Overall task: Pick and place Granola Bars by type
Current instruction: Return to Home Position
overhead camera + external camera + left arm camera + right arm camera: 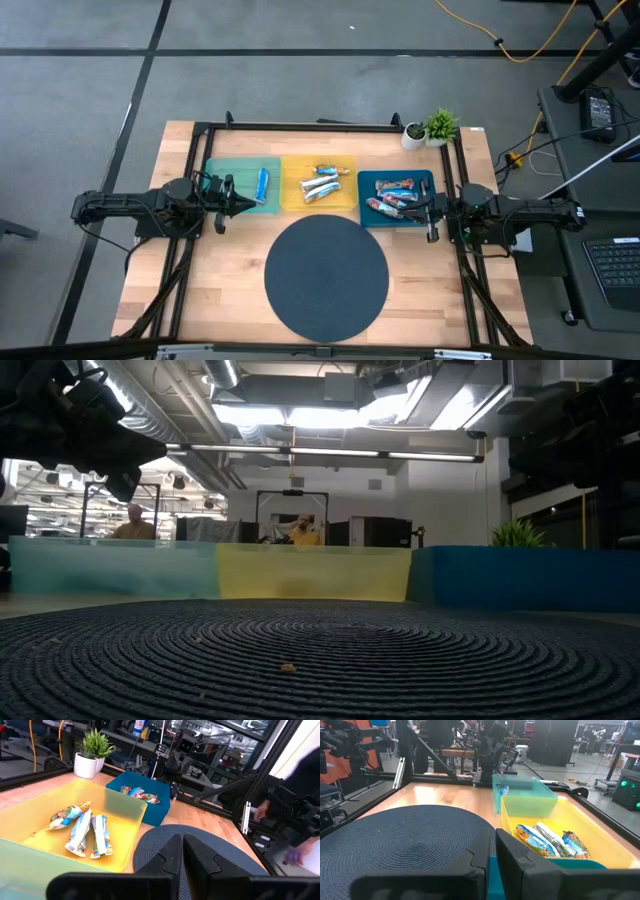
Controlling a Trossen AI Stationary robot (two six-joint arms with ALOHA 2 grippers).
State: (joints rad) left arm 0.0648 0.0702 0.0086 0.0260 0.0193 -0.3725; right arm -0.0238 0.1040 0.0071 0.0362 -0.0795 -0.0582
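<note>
- The left claw (243, 204) hangs over the near edge of the teal tray (225, 175), on the left side of the wooden surface (200, 290); its fingers (167, 860) are pressed narrowly together and hold nothing.
- The right claw (418, 211) hangs at the near right corner of the blue tray (427, 180); its fingers (515, 856) are likewise drawn narrow, with nothing between them.
- The Granola Bars lie in the three trays, which stand in a row, wall against wall, across the far half of the surface; teal on the left, yellow in the middle, blue on the right.
- One blue bar (262, 184) lies alone in the teal tray, close to the wall it shares with the yellow tray (347, 202).
- The silver-white bars (85, 832), printed in orange and blue, lie in a loose cluster in the yellow tray; three show in the left wrist view.
- The red-brown bars (397, 185) lie in the blue tray, overlapping; there seem to be four or five, though the count is hard to make out.
- A round dark woven mat (325, 278) lies on the near middle of the surface, between the two arms and just in front of the trays.
- A potted plant (440, 125) and a small white pot (413, 133) stand at the far right corner, just behind the blue tray.
</note>
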